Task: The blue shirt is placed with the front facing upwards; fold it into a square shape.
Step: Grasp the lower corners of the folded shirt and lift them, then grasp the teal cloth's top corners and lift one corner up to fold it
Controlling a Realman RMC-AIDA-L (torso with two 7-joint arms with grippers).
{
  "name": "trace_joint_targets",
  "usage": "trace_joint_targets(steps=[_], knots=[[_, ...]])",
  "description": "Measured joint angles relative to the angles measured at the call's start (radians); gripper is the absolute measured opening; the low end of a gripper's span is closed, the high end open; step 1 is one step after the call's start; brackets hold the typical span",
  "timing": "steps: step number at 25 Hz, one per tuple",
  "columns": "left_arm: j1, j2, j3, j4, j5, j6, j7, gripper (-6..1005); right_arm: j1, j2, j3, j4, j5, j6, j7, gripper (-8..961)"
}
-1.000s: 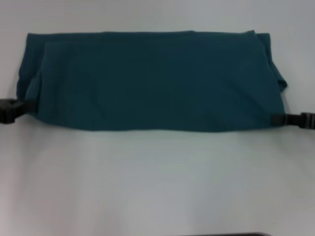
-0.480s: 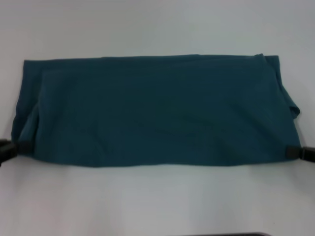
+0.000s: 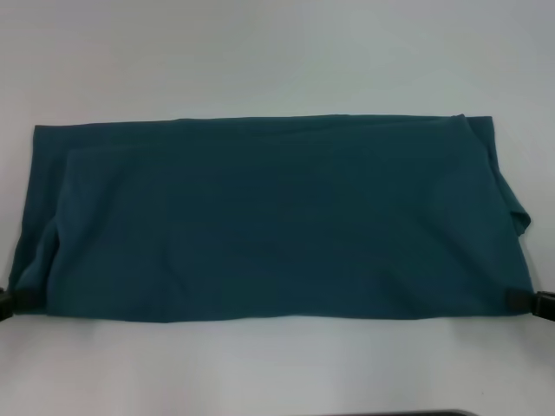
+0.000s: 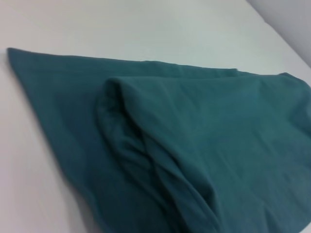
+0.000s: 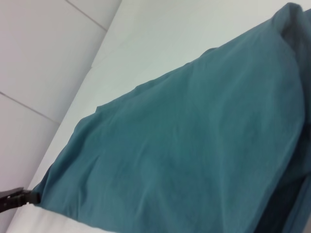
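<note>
I see the shirt (image 3: 269,221) lying as a wide teal band across the middle of the white counter (image 3: 277,52), plain side up, with no lettering or collar showing. It reaches almost from the counter's left edge to its right edge. My left claw (image 3: 19,301) pinches the band's near left corner, and my right claw (image 3: 519,298) pinches the near right corner; both are clamped narrow on the cloth. In the left wrist view the top layer bulges in a loose, rounded fold over the layer beneath.

I judge that I am dragging the whole band over the counter, bringing the near edge down towards me. The band is far wider than it is deep, so it is not yet a square. Next I need to lay this edge flat, let go, then fold the ends inward.
</note>
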Motion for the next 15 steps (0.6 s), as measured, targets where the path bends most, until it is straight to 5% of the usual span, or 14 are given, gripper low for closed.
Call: trace_joint_targets(steps=[15], knots=[[-0.027,0.003,-0.019,0.037,0.08,-0.102,-0.013,16,-0.021,-0.008,0.041,-0.003,-0.002,-0.023,0.013,34]])
